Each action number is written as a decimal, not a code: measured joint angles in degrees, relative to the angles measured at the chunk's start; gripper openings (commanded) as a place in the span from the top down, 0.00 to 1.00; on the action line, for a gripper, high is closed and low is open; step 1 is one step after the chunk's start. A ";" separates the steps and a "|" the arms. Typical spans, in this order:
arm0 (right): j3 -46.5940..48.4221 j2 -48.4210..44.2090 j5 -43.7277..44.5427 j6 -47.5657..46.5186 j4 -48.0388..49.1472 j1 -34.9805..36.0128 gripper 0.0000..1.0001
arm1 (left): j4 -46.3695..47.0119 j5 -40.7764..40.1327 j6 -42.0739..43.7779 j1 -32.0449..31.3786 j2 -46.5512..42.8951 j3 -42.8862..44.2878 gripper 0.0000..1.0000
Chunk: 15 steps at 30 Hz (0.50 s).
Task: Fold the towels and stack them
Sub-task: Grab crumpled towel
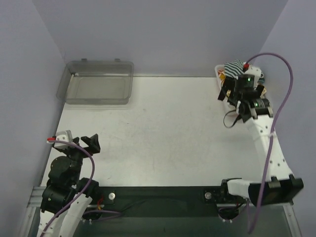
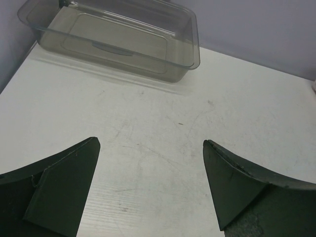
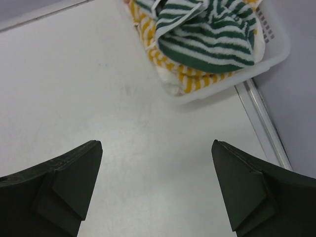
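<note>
Fingers (image 2: 59,187) apart — left wrist shows tray (image 2: 123,44), right wrist towels (image 3: 207,34).

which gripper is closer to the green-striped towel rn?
Right. The right gripper hangs open just short of the white basket holding the green-striped towel; the left gripper is across the table, on its near-left side, facing the clear tray.

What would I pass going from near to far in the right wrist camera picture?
right gripper, open → table → white basket → yellow-striped towel → green-striped towel lying on top of it
</note>
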 measured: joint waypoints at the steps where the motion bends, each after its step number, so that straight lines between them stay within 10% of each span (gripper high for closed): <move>1: 2.14 3.56 -0.09 1.05 0.57 -2.21 0.00 | 0.22 0.07 0.00 -0.13 -0.02 -0.07 0.03; 15: 23.89 38.60 -10.51 14.86 11.69 -22.88 0.15 | 1.55 1.18 0.09 -1.29 1.68 -0.98 0.02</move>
